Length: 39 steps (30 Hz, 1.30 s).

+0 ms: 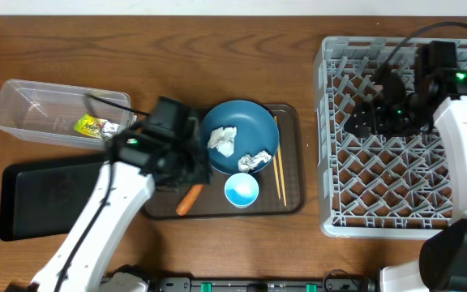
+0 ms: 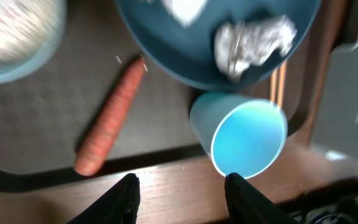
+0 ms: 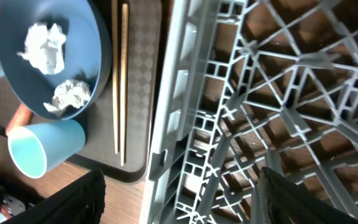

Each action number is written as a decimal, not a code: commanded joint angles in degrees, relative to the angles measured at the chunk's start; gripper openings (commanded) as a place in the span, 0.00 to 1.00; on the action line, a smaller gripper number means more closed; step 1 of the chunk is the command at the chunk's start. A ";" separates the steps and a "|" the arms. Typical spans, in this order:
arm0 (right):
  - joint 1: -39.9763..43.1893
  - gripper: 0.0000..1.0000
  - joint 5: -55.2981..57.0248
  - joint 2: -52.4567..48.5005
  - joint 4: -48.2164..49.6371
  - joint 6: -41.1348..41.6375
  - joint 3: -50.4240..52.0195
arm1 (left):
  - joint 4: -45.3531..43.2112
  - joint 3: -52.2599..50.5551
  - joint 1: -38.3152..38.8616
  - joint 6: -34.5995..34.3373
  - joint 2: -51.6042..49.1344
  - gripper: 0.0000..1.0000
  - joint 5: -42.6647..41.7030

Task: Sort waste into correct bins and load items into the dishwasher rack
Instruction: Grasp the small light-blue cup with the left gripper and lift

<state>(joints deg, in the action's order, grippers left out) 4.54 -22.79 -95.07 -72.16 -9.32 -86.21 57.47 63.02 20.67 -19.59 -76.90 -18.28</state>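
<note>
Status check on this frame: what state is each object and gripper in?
Plate: on the brown tray, two tissues on it.
Cup: upright, empty.
Carrot: lying on the brown tray.
Chopsticks: lying side by side on the brown tray.
Tub: holds the wrapper.
Black tray: nothing seen in it.
Rack: no dishes seen in it.
Left gripper: open, empty.
Right gripper: open, empty.

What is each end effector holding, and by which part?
Nothing. The left end effector hangs open above the brown serving tray; the right end effector hangs open over the grey plastic dishwasher rack.
</note>
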 commanded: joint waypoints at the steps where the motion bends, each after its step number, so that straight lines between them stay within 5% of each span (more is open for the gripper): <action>1: -1.88 0.79 2.27 0.76 -0.04 -0.33 -0.94 | -0.04 -0.87 2.86 -1.31 -3.21 0.47 -0.31; 15: -2.21 0.79 3.48 0.76 -0.42 -0.37 -0.94 | -4.44 -0.87 10.05 -1.44 -14.86 0.46 -0.26; 19: -2.21 0.80 3.50 0.76 -0.48 -0.37 -0.94 | -4.46 -0.87 10.05 -1.70 -17.42 0.23 -0.28; 20: -2.21 0.80 3.50 0.76 -0.52 -0.37 -0.94 | -4.44 -0.87 10.05 -1.70 -17.51 0.08 -0.31; 29: -2.19 0.83 5.25 0.76 -0.74 -0.59 -0.94 | 0.68 4.04 6.27 0.31 -12.24 0.06 -1.03; 36: -1.49 0.89 8.26 0.76 1.77 5.77 -0.94 | -3.65 8.96 -8.17 3.85 -5.73 0.06 -19.08; 39: -1.77 0.94 -2.60 0.76 5.90 6.86 -0.94 | -12.48 8.94 -14.64 -1.29 -6.03 0.06 -33.07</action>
<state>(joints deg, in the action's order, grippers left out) 3.14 -17.04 -95.07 -68.23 -5.34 -86.21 48.45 71.31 10.50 -18.17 -82.59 -34.94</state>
